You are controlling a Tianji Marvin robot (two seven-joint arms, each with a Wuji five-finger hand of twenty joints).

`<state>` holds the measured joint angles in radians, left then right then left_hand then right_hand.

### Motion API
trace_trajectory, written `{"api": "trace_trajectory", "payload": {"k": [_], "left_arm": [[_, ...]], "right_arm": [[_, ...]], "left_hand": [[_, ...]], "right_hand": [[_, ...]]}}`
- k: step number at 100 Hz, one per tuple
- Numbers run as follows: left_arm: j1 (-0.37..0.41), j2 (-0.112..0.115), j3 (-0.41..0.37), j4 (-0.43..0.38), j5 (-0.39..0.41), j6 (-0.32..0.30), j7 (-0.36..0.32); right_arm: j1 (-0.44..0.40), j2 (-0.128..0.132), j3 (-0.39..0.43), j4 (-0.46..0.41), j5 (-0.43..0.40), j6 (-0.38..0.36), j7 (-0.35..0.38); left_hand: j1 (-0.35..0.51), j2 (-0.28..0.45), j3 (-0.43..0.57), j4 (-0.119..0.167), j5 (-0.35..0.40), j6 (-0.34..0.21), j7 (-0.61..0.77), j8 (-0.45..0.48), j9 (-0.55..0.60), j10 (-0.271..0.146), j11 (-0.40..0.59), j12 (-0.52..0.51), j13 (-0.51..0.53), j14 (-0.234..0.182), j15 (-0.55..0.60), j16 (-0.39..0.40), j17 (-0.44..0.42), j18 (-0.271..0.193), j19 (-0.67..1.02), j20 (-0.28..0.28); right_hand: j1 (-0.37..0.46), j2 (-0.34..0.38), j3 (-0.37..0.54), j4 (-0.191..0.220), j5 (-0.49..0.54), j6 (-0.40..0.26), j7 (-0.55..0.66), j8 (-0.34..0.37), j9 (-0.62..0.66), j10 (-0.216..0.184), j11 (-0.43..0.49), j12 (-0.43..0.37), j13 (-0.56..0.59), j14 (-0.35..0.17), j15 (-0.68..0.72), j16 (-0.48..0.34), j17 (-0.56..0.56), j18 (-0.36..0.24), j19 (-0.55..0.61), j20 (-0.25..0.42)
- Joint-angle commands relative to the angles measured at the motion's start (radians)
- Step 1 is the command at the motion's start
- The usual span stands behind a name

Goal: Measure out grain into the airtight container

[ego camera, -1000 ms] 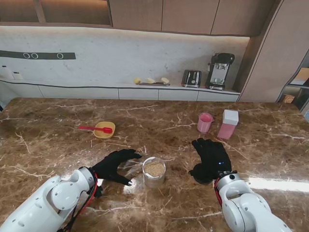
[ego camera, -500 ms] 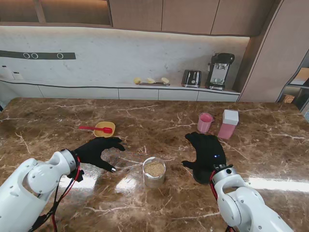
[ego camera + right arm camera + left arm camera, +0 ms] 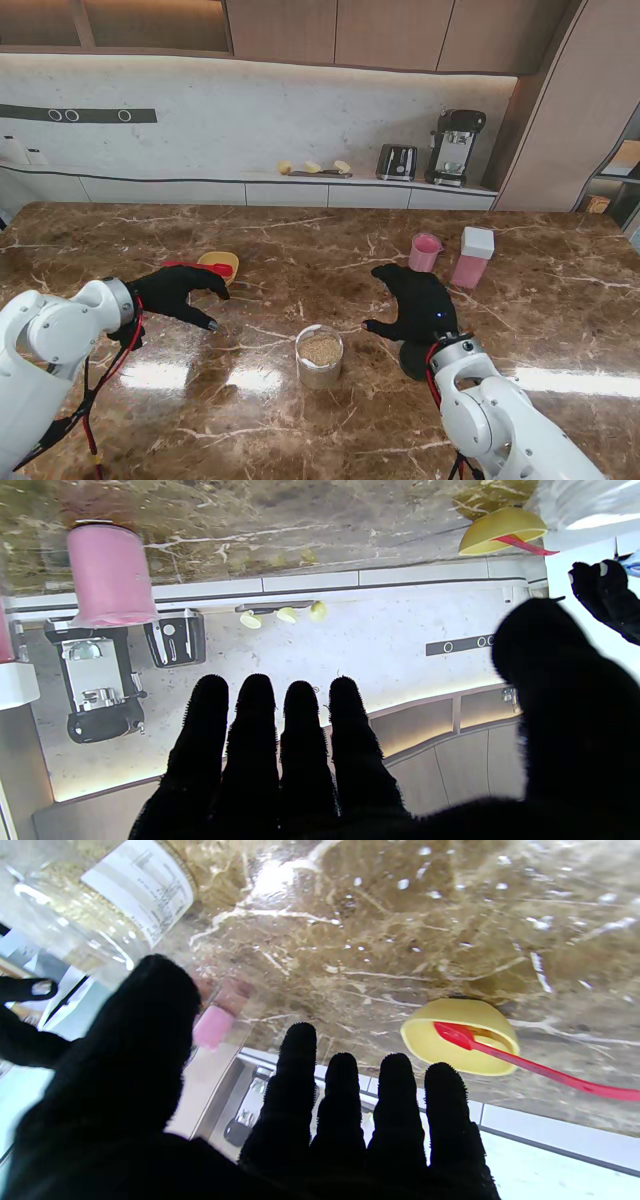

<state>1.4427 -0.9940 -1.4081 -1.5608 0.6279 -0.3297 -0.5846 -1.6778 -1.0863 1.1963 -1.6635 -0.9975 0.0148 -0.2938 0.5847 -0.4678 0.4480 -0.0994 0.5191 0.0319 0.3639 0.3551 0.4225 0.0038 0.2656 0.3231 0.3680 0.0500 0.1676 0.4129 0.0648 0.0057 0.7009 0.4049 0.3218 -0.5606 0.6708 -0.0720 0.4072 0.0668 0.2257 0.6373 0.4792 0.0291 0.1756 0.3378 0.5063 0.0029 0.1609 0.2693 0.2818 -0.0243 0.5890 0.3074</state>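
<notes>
Both hands, left hand (image 3: 178,292) and right hand (image 3: 418,305), hover spread over marble table (image 3: 300,240).

Brown stone table (image 3: 300,240) with a few things on it

A clear jar (image 3: 319,355) of grain sits in the middle (lid off) — a yellow bowl (image 3: 217,265) on the left — a pink cup (image 3: 425,252) and pink box (image 3: 471,257) on the right.

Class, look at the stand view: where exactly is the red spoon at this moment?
The red spoon lies on the table's left side, its bowl resting in the small yellow bowl, its handle pointing left, just beyond the open left hand.
</notes>
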Motion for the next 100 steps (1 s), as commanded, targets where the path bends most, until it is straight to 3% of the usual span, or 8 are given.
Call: {"api": "trace_trajectory", "payload": {"k": [1, 7, 16, 25, 35, 48, 64, 100], "left_arm": [[-0.029, 0.017, -0.011, -0.011, 0.014, 0.011, -0.006], [-0.045, 0.022, -0.016, -0.014, 0.033, 0.019, -0.03], [-0.073, 0.028, -0.02, -0.012, 0.068, 0.023, -0.065], [-0.096, 0.032, -0.02, -0.012, 0.091, 0.048, -0.097], [-0.114, 0.036, -0.023, -0.021, 0.124, 0.064, -0.128], [-0.13, 0.038, -0.027, -0.032, 0.184, 0.078, -0.152], [-0.161, 0.045, -0.013, -0.033, 0.224, 0.115, -0.219], [-0.249, 0.047, 0.054, 0.033, 0.294, 0.127, -0.245]], "right_arm": [[0.007, -0.011, -0.007, 0.015, 0.008, 0.0, 0.01], [0.016, -0.013, -0.012, 0.023, 0.019, -0.002, 0.007], [0.03, -0.015, -0.015, 0.03, 0.029, -0.007, 0.004], [0.04, -0.019, -0.016, 0.038, 0.043, -0.015, -0.004], [0.042, -0.023, -0.007, 0.045, 0.054, -0.024, -0.024], [0.035, -0.024, 0.007, 0.041, 0.068, -0.027, -0.016], [0.028, -0.027, 0.019, 0.038, 0.079, -0.039, -0.024], [0.022, -0.028, 0.025, 0.03, 0.088, -0.039, -0.022]], "left_hand": [[0.029, 0.028, -0.017, 0.025, 0.029, 0.001, 0.011, -0.012, 0.023, 0.002, 0.012, 0.002, 0.044, 0.013, 0.031, 0.019, 0.004, 0.011, 0.047, -0.003], [0.041, 0.04, -0.016, 0.027, 0.034, -0.002, 0.014, -0.011, 0.033, 0.001, 0.013, 0.01, 0.045, 0.015, 0.036, 0.027, 0.002, 0.042, 0.061, 0.002], [0.05, 0.05, -0.015, 0.026, 0.039, -0.003, 0.018, -0.009, 0.039, 0.001, 0.021, 0.035, 0.039, 0.017, 0.038, 0.04, -0.007, 0.043, 0.064, 0.014], [0.06, 0.052, -0.01, 0.026, 0.05, -0.01, 0.021, -0.007, 0.054, -0.003, 0.019, 0.059, 0.042, 0.02, 0.04, 0.057, -0.017, 0.087, 0.076, 0.048], [0.067, 0.057, -0.004, 0.026, 0.076, -0.015, 0.034, -0.002, 0.068, -0.005, 0.027, 0.071, 0.045, 0.021, 0.044, 0.066, -0.024, 0.094, 0.073, 0.061], [0.068, 0.062, 0.013, 0.023, 0.113, -0.019, 0.044, 0.0, 0.099, -0.003, 0.04, 0.126, 0.062, 0.04, 0.067, 0.126, -0.039, 0.147, 0.067, 0.148], [0.075, 0.068, 0.011, 0.02, 0.141, -0.017, 0.043, -0.005, 0.115, 0.001, 0.049, 0.147, 0.069, 0.05, 0.08, 0.153, -0.044, 0.154, 0.054, 0.167], [0.1, 0.095, 0.015, 0.018, 0.175, -0.029, 0.05, -0.012, 0.11, 0.004, 0.074, 0.205, 0.061, 0.061, 0.111, 0.225, -0.054, 0.167, 0.042, 0.214]], "right_hand": [[-0.044, 0.014, 0.018, 0.033, 0.019, -0.015, 0.004, -0.013, 0.009, -0.01, -0.022, -0.021, 0.021, -0.023, -0.015, -0.023, 0.002, -0.028, 0.018, -0.03], [-0.043, 0.016, 0.02, 0.033, 0.018, -0.014, 0.003, -0.014, 0.007, -0.007, -0.021, -0.021, 0.02, -0.018, -0.014, -0.023, -0.002, -0.023, 0.021, -0.033], [-0.046, 0.022, 0.023, 0.033, 0.018, -0.015, 0.004, -0.016, 0.003, -0.005, -0.021, -0.022, 0.016, -0.015, -0.011, -0.021, -0.009, -0.014, 0.028, -0.037], [-0.047, 0.024, 0.025, 0.033, 0.018, -0.016, 0.003, -0.017, 0.004, -0.004, -0.02, -0.022, 0.016, -0.013, -0.008, -0.019, -0.01, -0.007, 0.036, -0.038], [-0.045, 0.023, 0.028, 0.033, 0.021, -0.017, 0.004, -0.018, 0.007, -0.005, -0.02, -0.022, 0.017, -0.012, -0.007, -0.017, -0.011, -0.004, 0.042, -0.039], [-0.044, 0.026, 0.031, 0.032, 0.016, -0.015, 0.001, -0.02, -0.001, 0.0, -0.025, -0.024, 0.009, -0.011, -0.011, -0.018, -0.02, -0.001, 0.043, -0.043], [-0.043, 0.026, 0.033, 0.031, 0.021, -0.016, 0.002, -0.021, 0.001, -0.001, -0.026, -0.024, 0.01, -0.01, -0.012, -0.017, -0.019, 0.001, 0.045, -0.046], [-0.043, 0.027, 0.035, 0.029, 0.021, -0.015, 0.002, -0.024, 0.0, 0.002, -0.028, -0.024, 0.007, -0.007, -0.014, -0.015, -0.023, 0.01, 0.048, -0.049]]}}
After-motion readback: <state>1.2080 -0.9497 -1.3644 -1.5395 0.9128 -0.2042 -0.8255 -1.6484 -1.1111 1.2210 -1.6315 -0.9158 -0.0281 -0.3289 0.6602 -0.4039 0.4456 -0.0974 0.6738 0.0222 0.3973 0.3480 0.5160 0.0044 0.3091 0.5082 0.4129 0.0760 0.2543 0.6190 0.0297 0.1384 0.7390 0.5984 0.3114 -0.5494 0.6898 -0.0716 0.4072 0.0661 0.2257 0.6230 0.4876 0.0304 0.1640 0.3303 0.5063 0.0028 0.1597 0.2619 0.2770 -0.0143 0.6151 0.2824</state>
